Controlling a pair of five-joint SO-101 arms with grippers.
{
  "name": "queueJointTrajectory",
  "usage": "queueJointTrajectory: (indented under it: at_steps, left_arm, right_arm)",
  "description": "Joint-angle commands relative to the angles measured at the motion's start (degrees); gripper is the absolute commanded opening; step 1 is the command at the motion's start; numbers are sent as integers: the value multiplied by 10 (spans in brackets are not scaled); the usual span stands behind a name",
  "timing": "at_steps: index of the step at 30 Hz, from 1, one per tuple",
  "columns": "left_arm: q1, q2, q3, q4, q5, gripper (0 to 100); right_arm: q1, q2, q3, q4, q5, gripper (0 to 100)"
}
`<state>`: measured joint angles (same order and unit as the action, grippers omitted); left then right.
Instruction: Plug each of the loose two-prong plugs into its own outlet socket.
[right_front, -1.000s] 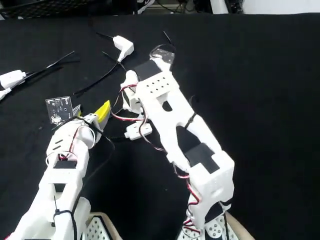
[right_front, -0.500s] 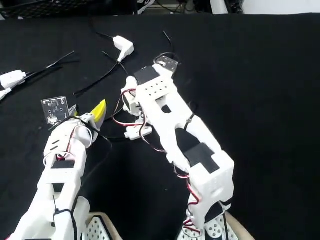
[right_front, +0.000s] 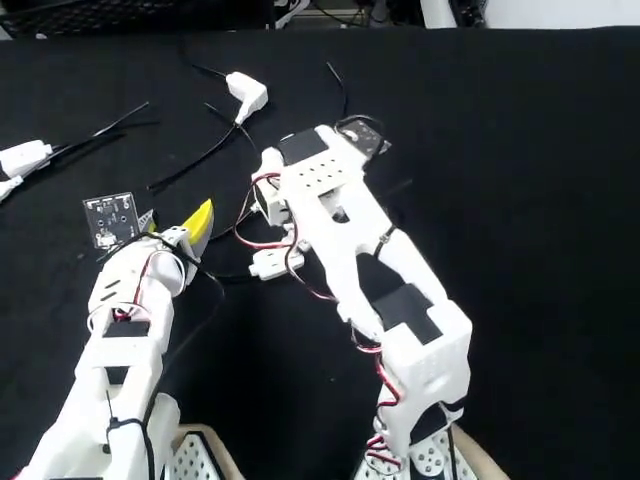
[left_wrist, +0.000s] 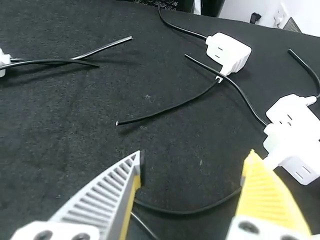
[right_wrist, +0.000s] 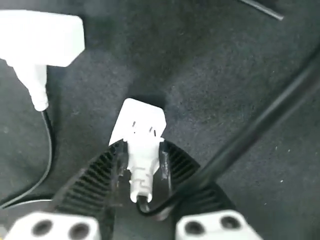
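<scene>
Near the middle of the tabletop (right_front: 520, 200), a little toward its far edge, a white cord end (right_wrist: 142, 125) is held by the right gripper (right_wrist: 142, 150). The fingers are closed on its narrow neck, and the wider body juts out past the tips. Two short marks are seen on its face; whether they are slots or prong roots cannot be told. A black cord (right_wrist: 260, 120) is laid slantwise beside the grip. Near the held end a second white block (right_wrist: 42, 40) is seen, with its own cord trailing from it. The left gripper (left_wrist: 195, 157) is partly open with nothing between its fingers, and is set over bare tabletop left of the middle. An outlet socket (left_wrist: 227, 50) is found near the far edge, left of centre, with its slots turned up. A pair of white blocks (left_wrist: 292, 132), one against the other, is seen closer in.

The step in hand is judged to be the bringing of the held end to its mate. Because the hold is taken on the neck alone, the body is likely to be levered aside under a push. The faces should therefore be squared first, and the push made straight along the prongs. The mate looks light and loose, so it will probably be shoved across the tabletop unless it is pinned by the free left gripper. The cord by the fingers should be kept from between the faces.
</scene>
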<state>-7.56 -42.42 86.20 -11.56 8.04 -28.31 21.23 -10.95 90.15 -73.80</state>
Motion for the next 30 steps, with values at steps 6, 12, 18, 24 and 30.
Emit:
queueJointTrajectory:
  at_steps: [6, 12, 18, 24, 30]
  left_arm:
    - [0, -6, -17, -14, 1, 318]
    - [0, -6, -17, -14, 1, 318]
    - [0, -6, -17, -14, 1, 318]
    - [0, -6, -17, -14, 1, 318]
    - [0, -6, -17, -14, 1, 318]
  right_arm:
    - [6, -4, -6, 2, -30, 13]
    - [6, -2, -1, -17, -30, 13]
    - [0, -1, 0, -19, -30, 13]
    - [2, 32, 3, -19, -30, 13]
    - [3, 38, 2, -19, -30, 13]
